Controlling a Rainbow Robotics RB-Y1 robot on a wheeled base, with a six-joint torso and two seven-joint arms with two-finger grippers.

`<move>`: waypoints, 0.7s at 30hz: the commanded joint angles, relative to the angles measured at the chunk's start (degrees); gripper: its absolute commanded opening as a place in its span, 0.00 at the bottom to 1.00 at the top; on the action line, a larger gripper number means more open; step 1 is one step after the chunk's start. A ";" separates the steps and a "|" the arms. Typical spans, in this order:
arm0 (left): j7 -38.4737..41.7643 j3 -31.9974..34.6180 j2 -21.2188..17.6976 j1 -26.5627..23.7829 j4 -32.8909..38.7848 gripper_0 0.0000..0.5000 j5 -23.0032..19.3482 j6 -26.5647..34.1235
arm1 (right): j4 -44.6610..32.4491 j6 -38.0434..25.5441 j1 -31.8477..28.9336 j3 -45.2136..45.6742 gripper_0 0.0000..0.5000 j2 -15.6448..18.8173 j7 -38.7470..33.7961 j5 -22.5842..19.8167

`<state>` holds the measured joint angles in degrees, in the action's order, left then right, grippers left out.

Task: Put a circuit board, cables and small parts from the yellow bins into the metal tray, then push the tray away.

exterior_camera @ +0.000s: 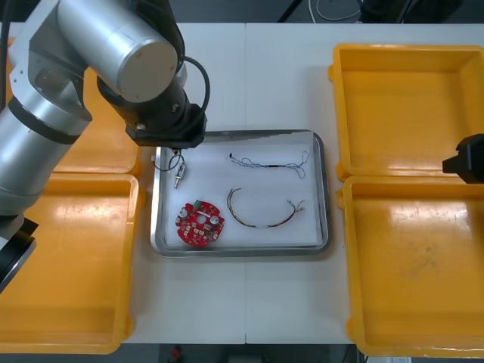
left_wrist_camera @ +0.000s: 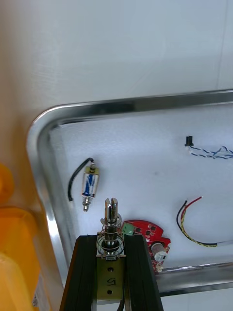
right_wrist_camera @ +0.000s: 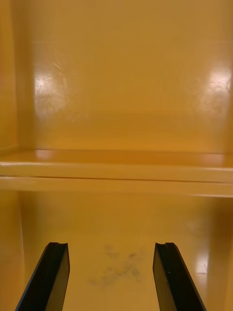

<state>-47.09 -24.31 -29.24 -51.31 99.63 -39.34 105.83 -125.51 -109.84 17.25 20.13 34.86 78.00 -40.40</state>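
My left gripper [left_wrist_camera: 110, 241] is shut on a small metal part [left_wrist_camera: 110, 216] with a spring, holding it over the metal tray [exterior_camera: 321, 189] near its far left corner. My left arm [exterior_camera: 162, 113] covers that corner in the front view. On the tray's white inside lie another small metal part [exterior_camera: 179, 174] with a black lead, a round red circuit board [exterior_camera: 200, 223], a blue and white cable [exterior_camera: 268, 161] and a red and yellow cable [exterior_camera: 265, 214]. My right gripper [right_wrist_camera: 111, 252] stands open, with nothing between its fingers, over a right-hand yellow bin [right_wrist_camera: 116, 82].
Two yellow bins [exterior_camera: 412, 106] [exterior_camera: 416, 280] stand right of the tray and two [exterior_camera: 106, 155] [exterior_camera: 68, 265] to its left. My right arm [exterior_camera: 469, 159] hangs at the seam between the right bins. Bare table lies beyond the tray's far rim [left_wrist_camera: 136, 104].
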 commanded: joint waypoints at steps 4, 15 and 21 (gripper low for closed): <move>-2.48 -5.49 2.61 -2.83 -3.74 0.00 -1.44 -5.72 | -6.59 -0.16 -6.62 3.60 1.00 2.14 -2.94 -0.82; -2.74 -11.38 3.40 -2.83 -10.86 0.00 1.02 -14.33 | -8.96 -0.16 -11.28 4.74 1.00 -0.85 -3.20 -0.03; -3.09 -13.22 3.40 -2.74 -13.94 0.00 1.55 -17.76 | -9.40 -0.16 -12.07 4.57 1.00 -0.94 -3.20 0.58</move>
<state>-47.09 -35.89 -27.10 -51.33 86.35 -38.77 89.77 -132.95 -109.84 6.22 22.90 34.59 77.79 -40.50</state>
